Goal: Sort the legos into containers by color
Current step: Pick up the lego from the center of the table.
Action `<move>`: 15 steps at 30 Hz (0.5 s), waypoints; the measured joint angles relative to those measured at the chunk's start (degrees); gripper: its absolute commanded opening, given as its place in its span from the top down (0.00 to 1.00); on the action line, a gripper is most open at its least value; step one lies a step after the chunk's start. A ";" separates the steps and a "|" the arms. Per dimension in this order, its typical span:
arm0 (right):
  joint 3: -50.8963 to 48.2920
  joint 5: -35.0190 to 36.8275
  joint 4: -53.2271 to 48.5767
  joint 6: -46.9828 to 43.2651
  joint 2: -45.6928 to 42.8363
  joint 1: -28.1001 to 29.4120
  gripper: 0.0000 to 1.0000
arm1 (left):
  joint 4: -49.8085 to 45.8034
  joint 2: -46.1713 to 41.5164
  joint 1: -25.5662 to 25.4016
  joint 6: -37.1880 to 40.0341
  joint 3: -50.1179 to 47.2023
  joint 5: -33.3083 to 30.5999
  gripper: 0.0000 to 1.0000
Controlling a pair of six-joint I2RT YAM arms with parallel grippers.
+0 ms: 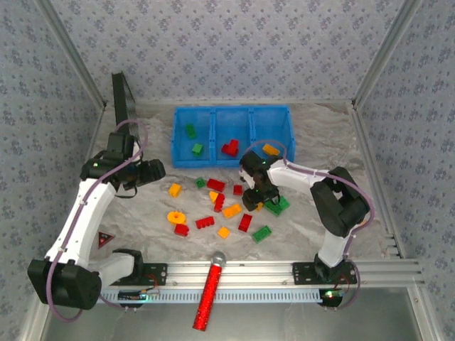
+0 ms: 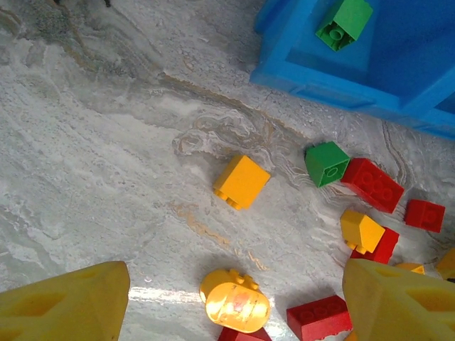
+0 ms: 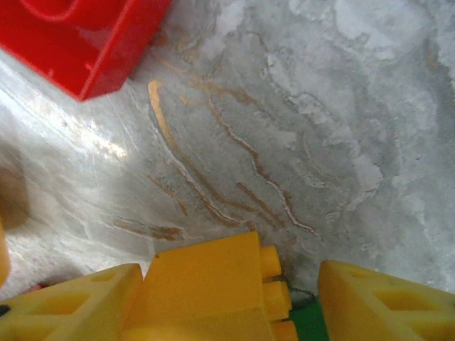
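Grey marbled tabletop, patterned walls round it, legos scattered mid-table in front of the blue tray. Tray so far: two green bricks in the left compartment, red in the middle, one orange brick in the right.

Right gripper is down at table level and straddles a yellow-orange brick. The brick sits between the fingers and lies on its side. Its flat face is against one finger and its studs point at the other finger, with a visible gap there. So the jaws are spread, not pinching yet. Closing line runs base-to-studs on the brick, so my guess is the grip lands flat on one side and on the studs on the other. A green brick lies just beside and partly under it and may get nudged.

In the top view the right gripper is near the tray's right compartment, which lies straight beyond it. The right arm is clearly the nearer one for this drop.

Left gripper hovers above the table, fingers wide apart, nothing held. A yellow ring piece sits below it and a yellow brick further on.
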 measured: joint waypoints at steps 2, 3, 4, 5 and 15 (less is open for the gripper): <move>-0.15 0.22 0.02 0.07 0.22 0.13 0.48 | -0.04 0.04 -0.50 -0.20 -0.11 0.15 0.21; -0.24 0.22 -0.02 0.02 0.22 0.20 0.50 | 0.00 0.09 -0.87 -0.22 -0.13 0.17 0.21; -0.26 0.22 -0.04 0.02 0.22 0.24 0.51 | 0.00 0.13 -1.31 -0.42 -0.15 0.17 0.21; -0.26 0.26 -0.07 0.00 0.22 0.24 0.52 | 0.07 0.15 -1.73 -0.66 -0.33 0.17 0.21; 1.77 0.24 -3.28 0.74 -2.58 -2.29 0.54 | -0.42 2.01 -11.93 -2.84 -3.91 -2.32 0.21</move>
